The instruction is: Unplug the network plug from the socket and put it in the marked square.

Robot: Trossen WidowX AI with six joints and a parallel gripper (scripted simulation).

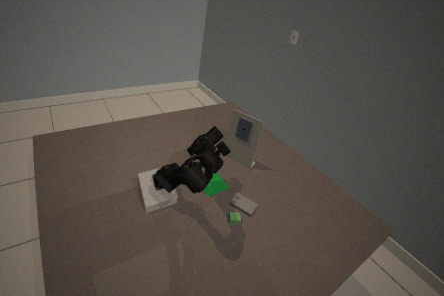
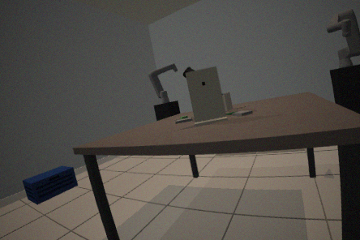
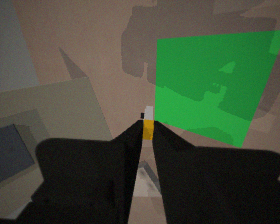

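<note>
My gripper point(image 3: 147, 125) point(image 1: 218, 148) is shut on the small network plug point(image 3: 148, 125), yellow with a pale tip, which sticks out between the fingertips. It hangs above the table, a little in front of the upright panel point(image 1: 246, 137) point(image 2: 206, 92) point(image 3: 51, 115). The panel's dark socket plate point(image 1: 244, 128) point(image 3: 8, 147) stands empty of the plug. The marked green square point(image 1: 217, 185) point(image 3: 213, 85) lies on the table below and beside the fingertips; in the wrist view the plug's tip sits just left of the square's edge. In the exterior view the panel hides the gripper.
The arm's white base block point(image 1: 156, 193) stands left of the square. A grey flat block point(image 1: 244, 204) and a small green cube point(image 1: 235, 218) lie on the table point(image 1: 300, 212) in front of the square. Other robot arms point(image 2: 162, 79) point(image 2: 345, 34) and a blue crate point(image 2: 50, 183) stand off the table.
</note>
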